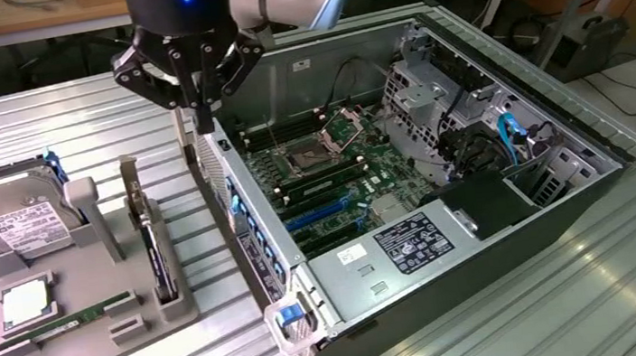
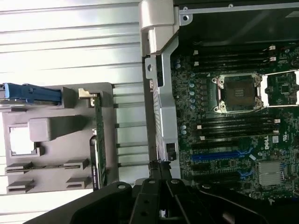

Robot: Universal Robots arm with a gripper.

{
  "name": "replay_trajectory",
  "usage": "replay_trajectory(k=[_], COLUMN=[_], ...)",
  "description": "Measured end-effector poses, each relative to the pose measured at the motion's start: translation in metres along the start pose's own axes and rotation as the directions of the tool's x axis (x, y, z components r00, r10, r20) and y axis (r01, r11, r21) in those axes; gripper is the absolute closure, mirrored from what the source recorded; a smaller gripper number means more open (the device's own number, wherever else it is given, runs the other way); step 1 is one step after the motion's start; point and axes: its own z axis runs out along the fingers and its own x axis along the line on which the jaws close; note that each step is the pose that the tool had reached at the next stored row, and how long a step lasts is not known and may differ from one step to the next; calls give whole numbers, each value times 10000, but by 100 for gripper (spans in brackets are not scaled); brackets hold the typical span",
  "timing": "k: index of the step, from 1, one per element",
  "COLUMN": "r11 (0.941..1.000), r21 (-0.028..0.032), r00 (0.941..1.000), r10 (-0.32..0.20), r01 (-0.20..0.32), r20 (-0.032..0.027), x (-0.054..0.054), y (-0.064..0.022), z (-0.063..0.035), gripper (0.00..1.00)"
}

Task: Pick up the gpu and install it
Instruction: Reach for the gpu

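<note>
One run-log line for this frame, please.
gripper: shut, empty, over open metal computer case edge | thin flat black gpu card: standing in grey holder, untouched | install: not done

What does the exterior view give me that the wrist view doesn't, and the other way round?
Exterior view adds: the grey power supply with its black label, the light-blue cables beside the drive cages, and the white label on the silver hard drive.
Wrist view adds: no new part, just a straight-down look along the top edge of the thin flat black gpu card, standing in the grey plastic tray.
Both: the shut gripper above the silver case wall, the gpu card, the tray, the square processor socket and the blue expansion slots.
</note>
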Motion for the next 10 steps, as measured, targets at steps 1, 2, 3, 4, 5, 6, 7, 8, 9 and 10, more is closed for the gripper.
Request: replay_trajectory(k=[1,2,3,4,5,6,7,8,9,10], r11=[10000,10000,10000,10000,10000,10000,10000,10000,10000,10000], r21=[2,5,9,13,18,26,37,45,52,64], r00=[10000,10000,10000,10000,10000,10000,10000,10000,10000,10000], r10=[0,-1,0,1,1,0,-1,-2,-1,-1], r01=[0,1,0,-1,-1,0,1,2,1,1], r20=[0,1,0,0,1,3,2,3,3,6], x=[33,78,109,141,176,227,283,325,358,420], y=[-13,-29,-39,-49,-61,-76,-92,-103,-111,-124], z=[6,14,20,25,32,43,54,63,70,85], gripper=[89,89,89,89,89,89,89,89,89,89])
